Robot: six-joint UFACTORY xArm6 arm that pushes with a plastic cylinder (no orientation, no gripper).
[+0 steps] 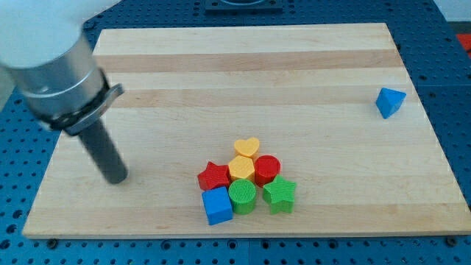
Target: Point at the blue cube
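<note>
Tip point(116, 177) sat bare, holding nothing, well left of the blue cube point(217, 205). I judged a low approach from the left best, stopping short so the red star point(214, 177) and green cylinder point(242, 196) touching it stayed put.

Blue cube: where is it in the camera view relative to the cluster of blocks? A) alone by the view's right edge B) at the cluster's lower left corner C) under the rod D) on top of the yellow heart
B: the blue cube sits at the cluster's lower left, beside the green cylinder and below the red star; my tip is apart, toward the view's left.

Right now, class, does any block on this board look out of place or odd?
One: a blue triangular block sits alone near the view's right edge, far from the tight cluster holding the blue cube. Nothing looks damaged. My tip stands left of the cluster.
</note>
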